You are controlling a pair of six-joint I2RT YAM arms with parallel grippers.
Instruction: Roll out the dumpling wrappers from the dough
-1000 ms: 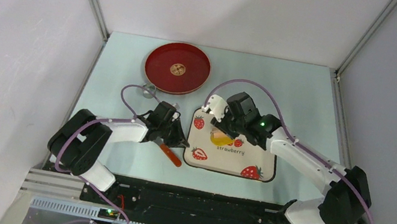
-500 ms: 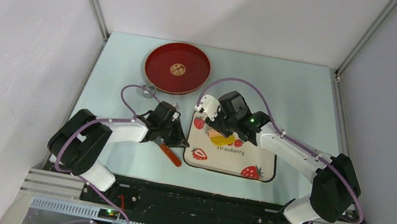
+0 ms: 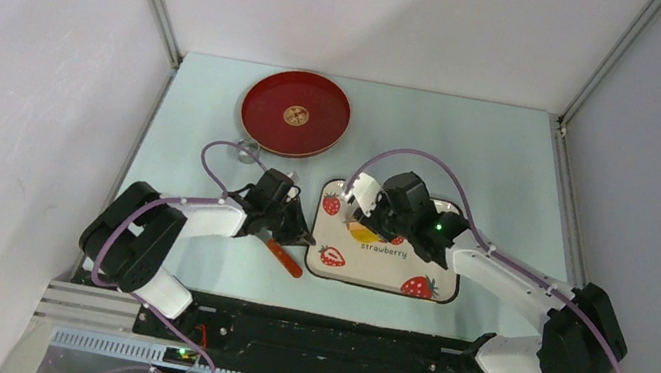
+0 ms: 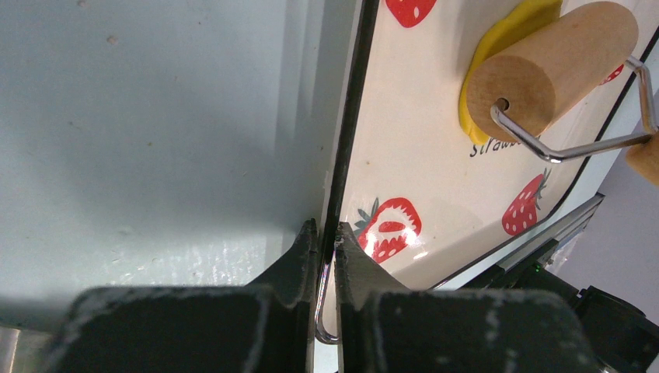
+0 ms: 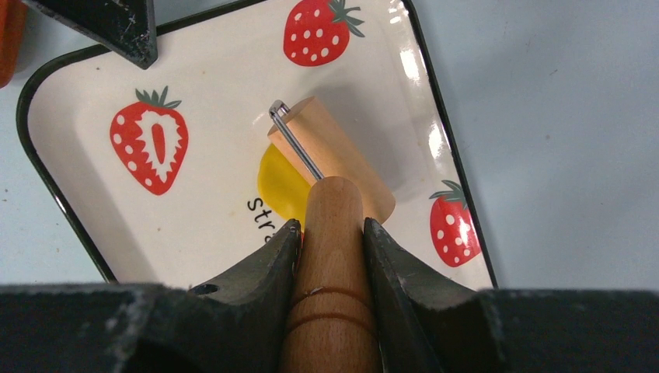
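The dough (image 5: 277, 185) is a flattened bright yellow patch on the strawberry tray (image 5: 203, 203), partly hidden under the wooden roller's barrel (image 5: 342, 151). My right gripper (image 5: 332, 225) is shut on the roller's handle (image 5: 332, 264), and the barrel rests across the dough. In the left wrist view the dough (image 4: 505, 37) shows behind the barrel (image 4: 553, 61). My left gripper (image 4: 327, 233) is shut on the tray's black rim (image 4: 347, 155) at its left edge. From above, the dough (image 3: 362, 235) peeks out beside the right gripper (image 3: 372, 216). No dumpling wrappers are in view.
A round red plate (image 3: 296, 113) sits at the back left of the table. A small metal ring (image 3: 247, 147) lies in front of it. An orange-handled tool (image 3: 286, 258) lies beside the tray (image 3: 393, 270), just under my left gripper (image 3: 303, 235).
My right gripper pushed the roller toward the tray's far left corner, then drew it back toward the near right over the dough. The left arm has not moved.
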